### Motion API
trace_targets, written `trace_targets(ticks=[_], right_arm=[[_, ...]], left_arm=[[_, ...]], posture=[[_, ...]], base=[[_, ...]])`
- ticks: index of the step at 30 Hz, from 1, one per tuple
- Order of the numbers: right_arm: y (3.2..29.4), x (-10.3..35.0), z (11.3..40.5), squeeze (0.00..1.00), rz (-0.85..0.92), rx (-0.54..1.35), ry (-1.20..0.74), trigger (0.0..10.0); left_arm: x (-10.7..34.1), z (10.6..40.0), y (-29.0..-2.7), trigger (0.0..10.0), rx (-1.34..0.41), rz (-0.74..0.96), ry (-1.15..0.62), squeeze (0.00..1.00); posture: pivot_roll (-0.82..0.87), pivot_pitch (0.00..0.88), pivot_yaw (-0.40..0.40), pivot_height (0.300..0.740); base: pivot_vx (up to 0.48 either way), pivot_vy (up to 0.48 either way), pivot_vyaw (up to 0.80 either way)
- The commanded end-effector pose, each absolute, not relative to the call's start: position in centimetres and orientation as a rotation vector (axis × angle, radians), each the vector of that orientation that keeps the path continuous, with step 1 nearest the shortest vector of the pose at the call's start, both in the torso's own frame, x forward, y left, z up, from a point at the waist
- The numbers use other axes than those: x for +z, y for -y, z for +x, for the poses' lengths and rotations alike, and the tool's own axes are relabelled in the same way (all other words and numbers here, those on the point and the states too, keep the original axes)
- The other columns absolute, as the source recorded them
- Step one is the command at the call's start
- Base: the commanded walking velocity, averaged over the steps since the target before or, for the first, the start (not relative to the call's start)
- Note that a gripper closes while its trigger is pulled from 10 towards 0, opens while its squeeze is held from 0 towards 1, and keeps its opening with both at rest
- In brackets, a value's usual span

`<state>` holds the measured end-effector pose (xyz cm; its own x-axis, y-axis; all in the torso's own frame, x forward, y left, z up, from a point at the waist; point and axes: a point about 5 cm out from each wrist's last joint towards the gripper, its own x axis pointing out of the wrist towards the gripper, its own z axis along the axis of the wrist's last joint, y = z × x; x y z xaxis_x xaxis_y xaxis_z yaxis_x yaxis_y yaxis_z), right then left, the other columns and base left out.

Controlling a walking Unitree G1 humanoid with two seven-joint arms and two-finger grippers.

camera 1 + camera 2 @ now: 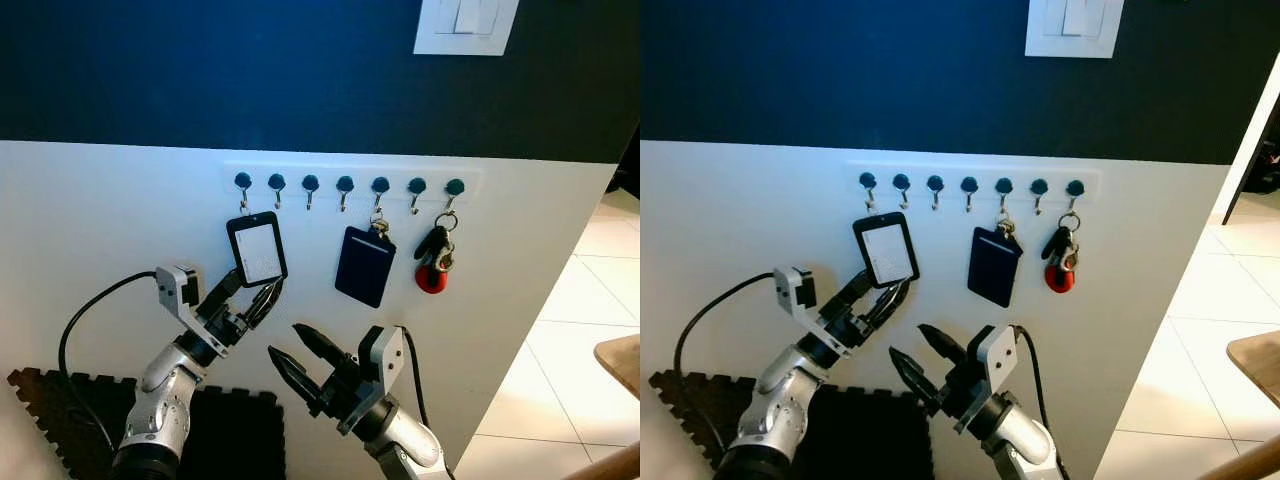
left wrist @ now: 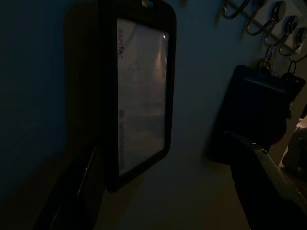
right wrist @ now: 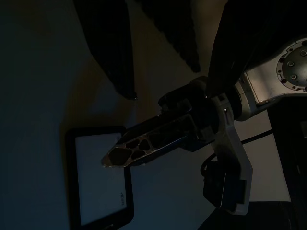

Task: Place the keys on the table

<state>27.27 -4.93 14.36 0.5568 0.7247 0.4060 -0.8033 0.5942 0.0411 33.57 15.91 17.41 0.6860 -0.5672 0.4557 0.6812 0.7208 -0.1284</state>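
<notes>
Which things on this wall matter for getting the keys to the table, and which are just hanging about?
For the job:
keys, on the hook at the right end of the hook rack
left gripper, by the badge
right gripper, open

Just hanging about:
clear-window badge holder
dark card holder
light switch

Glossy black plastic badge holder (image 1: pixel 257 249), metal hooks (image 1: pixel 344 198), matt white wall panel (image 1: pixel 110 220), dark foam mat (image 1: pixel 230 430).

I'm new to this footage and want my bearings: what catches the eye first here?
A row of hooks on the white wall holds a clear badge holder, a dark card holder and, on the last hook to the right, the keys with a red tag. Below, the left gripper reaches just under the badge holder while the open right gripper hovers lower.
</notes>
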Motion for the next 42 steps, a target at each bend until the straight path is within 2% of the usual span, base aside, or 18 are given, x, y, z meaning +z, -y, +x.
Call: trace_targets(ticks=[1,2,3,5,22,42], right_arm=[[5.1,14.5,27.3,0.00,0.241,0.899,0.367,10.0],[5.1,14.5,27.3,0.00,0.241,0.895,0.366,10.0],[5.1,14.5,27.3,0.00,0.241,0.893,0.366,10.0],[5.2,14.5,27.4,0.00,0.240,0.889,0.366,10.0],[5.2,14.6,27.5,0.00,0.240,0.877,0.367,10.0],[5.2,14.7,27.4,0.00,0.238,0.886,0.370,10.0]], left_arm=[[17.5,33.9,-15.6,8.4,-0.691,-0.287,0.407,0.00],[17.5,34.1,-15.7,4.7,-0.668,-0.283,0.405,0.00],[17.5,34.2,-15.8,4.7,-0.653,-0.282,0.402,0.00],[17.5,34.3,-16.1,0.0,-0.625,-0.277,0.407,0.00],[18.8,34.1,-16.9,0.0,-0.601,-0.349,0.509,0.00],[20.1,33.2,-15.2,0.0,-0.781,-0.354,0.541,0.00]], posture=[[0.03,0.062,0.008,0.740],[0.03,0.062,0.008,0.740],[0.03,0.062,0.008,0.740],[0.03,0.062,0.008,0.740],[0.03,0.066,0.008,0.740],[0.03,0.072,0.006,0.740]], base=[[0.000,0.000,0.00],[0.000,0.000,0.00],[0.000,0.000,0.00],[0.000,0.000,0.00],[0.000,0.000,0.00],[0.000,0.000,0.00]])
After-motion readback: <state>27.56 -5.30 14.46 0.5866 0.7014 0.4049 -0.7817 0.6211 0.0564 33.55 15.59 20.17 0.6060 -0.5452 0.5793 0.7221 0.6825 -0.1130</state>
